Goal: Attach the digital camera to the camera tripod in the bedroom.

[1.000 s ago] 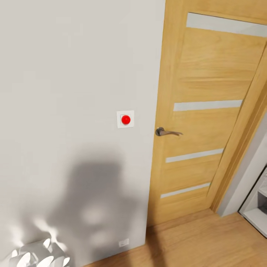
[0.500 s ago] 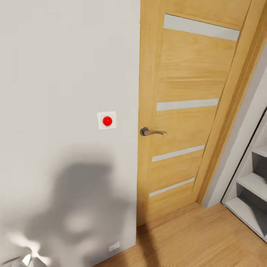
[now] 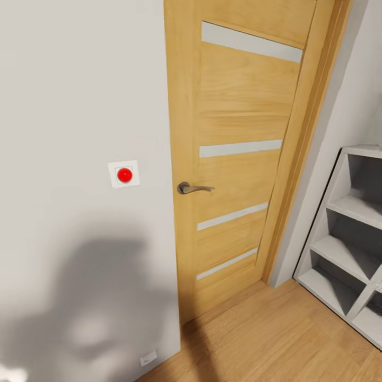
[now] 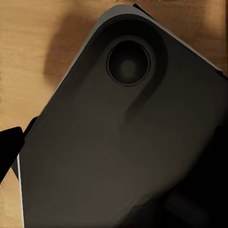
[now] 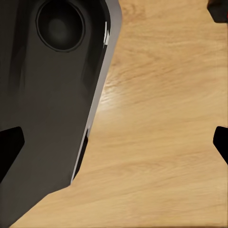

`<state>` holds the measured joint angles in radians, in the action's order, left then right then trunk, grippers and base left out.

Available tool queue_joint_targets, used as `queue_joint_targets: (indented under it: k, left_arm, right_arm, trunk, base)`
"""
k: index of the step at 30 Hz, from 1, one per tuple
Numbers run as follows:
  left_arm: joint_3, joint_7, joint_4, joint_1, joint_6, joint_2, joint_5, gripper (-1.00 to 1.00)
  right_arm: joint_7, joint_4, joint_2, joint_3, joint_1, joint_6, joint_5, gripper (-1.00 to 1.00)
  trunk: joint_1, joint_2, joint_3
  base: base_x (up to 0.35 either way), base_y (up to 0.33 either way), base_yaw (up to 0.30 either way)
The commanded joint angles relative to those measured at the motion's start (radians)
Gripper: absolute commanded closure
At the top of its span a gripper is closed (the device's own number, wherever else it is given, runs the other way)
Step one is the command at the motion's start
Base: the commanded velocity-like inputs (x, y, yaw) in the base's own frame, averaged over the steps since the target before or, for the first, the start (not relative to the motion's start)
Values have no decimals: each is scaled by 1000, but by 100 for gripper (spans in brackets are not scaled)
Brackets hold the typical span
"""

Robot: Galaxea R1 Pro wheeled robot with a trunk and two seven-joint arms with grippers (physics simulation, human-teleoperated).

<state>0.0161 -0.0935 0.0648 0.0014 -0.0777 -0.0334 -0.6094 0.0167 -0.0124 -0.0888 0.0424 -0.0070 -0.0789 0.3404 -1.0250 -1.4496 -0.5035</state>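
Note:
The digital camera and the camera tripod are out of view. The head view faces a light grey wall and a shut wooden door. My right gripper hangs open over the wood plank floor, a black fingertip at each side and nothing between them. My left gripper also looks open, with one black fingertip showing over the robot's dark base.
The door has a metal lever handle. A white switch plate with a red button sits on the wall beside it. A white open shelf unit stands in the right corner. Wood floor runs in front of the door.
The head view has swung to the right: the door and the red button have slid left in the picture, and the shelf unit has come into view.

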Motion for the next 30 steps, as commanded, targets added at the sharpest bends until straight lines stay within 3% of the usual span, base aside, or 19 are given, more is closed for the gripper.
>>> queue_joint_targets:
  k: [1, 18, 30]
  left_arm:
    - [1, -4, 1, 0, -2, 0, 0, -100]
    - [9, -5, 0, 0, -4, 1, -13, -100]
    - [4, -5, 0, 0, -4, 0, -2, -100]
  right_arm:
    - [2, -1, 0, 5, -1, -4, 8, -100]
    - [3, -1, 1, 8, -1, -4, 6, -100]
    - [3, -1, 1, 10, -1, -1, 5, -100]
  trunk:
    - [0, 0, -1]
    - [0, 0, -1]
    - [0, 0, -1]
  base:
    - [0, 0, -253]
    - [0, 0, -268]
    - [0, 0, -290]
